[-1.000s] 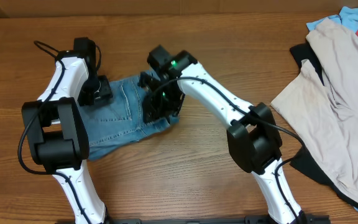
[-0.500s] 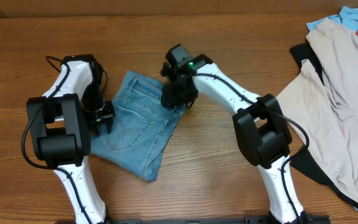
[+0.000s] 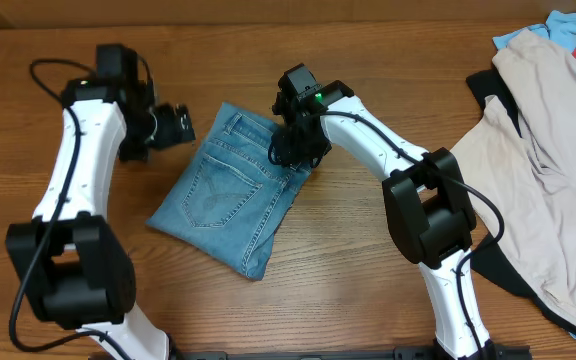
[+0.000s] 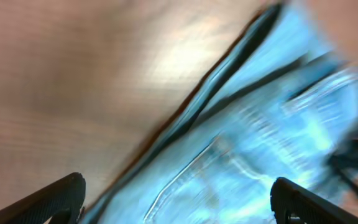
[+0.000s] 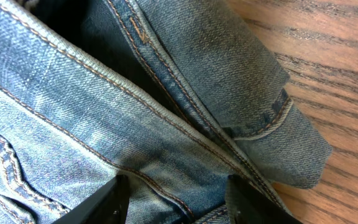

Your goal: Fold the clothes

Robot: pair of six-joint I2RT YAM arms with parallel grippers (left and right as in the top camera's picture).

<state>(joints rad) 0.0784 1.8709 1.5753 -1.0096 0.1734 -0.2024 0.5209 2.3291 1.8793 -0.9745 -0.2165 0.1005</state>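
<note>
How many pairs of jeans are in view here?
1: the folded jeans lie left of centre in the overhead view. The garment pile at far right could hide more.

Even light, soft shadows, left wrist view heavily motion-blurred, right wrist sharp

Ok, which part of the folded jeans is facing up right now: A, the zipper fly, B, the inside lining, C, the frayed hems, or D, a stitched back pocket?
D: the overhead view shows the jeans folded into a compact packet on the wood, with a stitched back pocket on the top face.
</note>
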